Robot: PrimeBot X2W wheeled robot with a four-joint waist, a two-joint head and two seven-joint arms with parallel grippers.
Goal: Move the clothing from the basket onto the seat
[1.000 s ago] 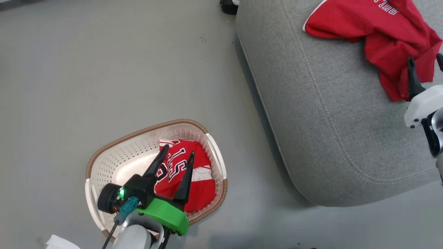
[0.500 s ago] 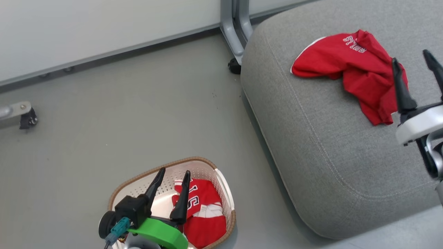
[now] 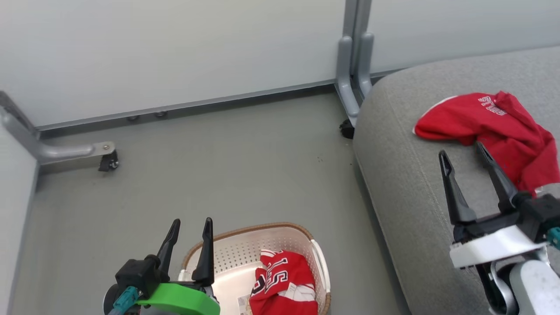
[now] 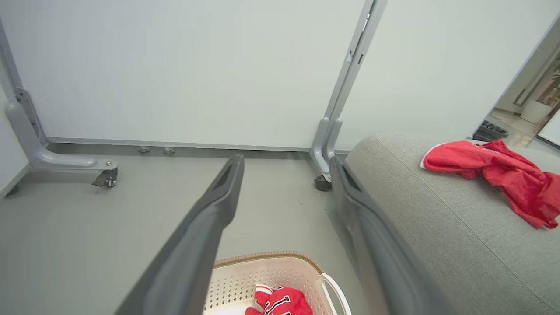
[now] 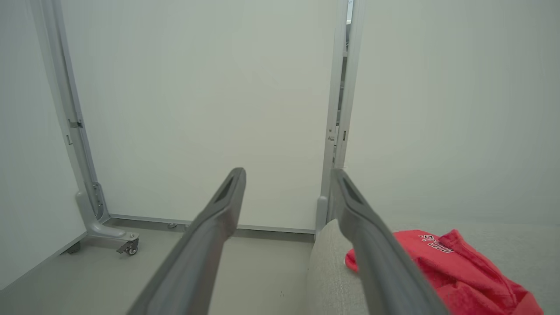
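Clothing, item 1: red jersey (image 3: pixel 284 282) with white lettering, crumpled in the basket (image 3: pixel 245 245), bunched against the basket's right end. The heap's long axis runs toward me and away; the lettering is turned sideways. The rest of the basket bottom is bare, with a label sticker showing.

My left gripper (image 3: pixel 191 220) hangs over the basket's left end, to the left of the jersey and apart from it. Fingers are spread wide with nothing between them, pointing away from me toward the wall.

Clothing, item 2: second red garment (image 3: pixel 485 127), lying on the seat (image 3: pixel 407 183) near its far left corner. Its long axis runs across the seat left to right — a white-trimmed edge at the left, a rumpled end at the right that sags toward me. Its white print reads upside down from my head.

My right gripper (image 3: pixel 461 149) is over the seat, on the near side of this garment. Jaws are fully apart and empty; the right fingertip overlaps the cloth's near edge in the head view. The wrist view has the garment below that finger — contact cannot be told.

Surroundings: the basket stands on grey floor (image 3: pixel 218 166) just left of the seat. Behind are pale wall panels (image 3: pixel 175 52) and a grey post foot (image 3: pixel 350 94).
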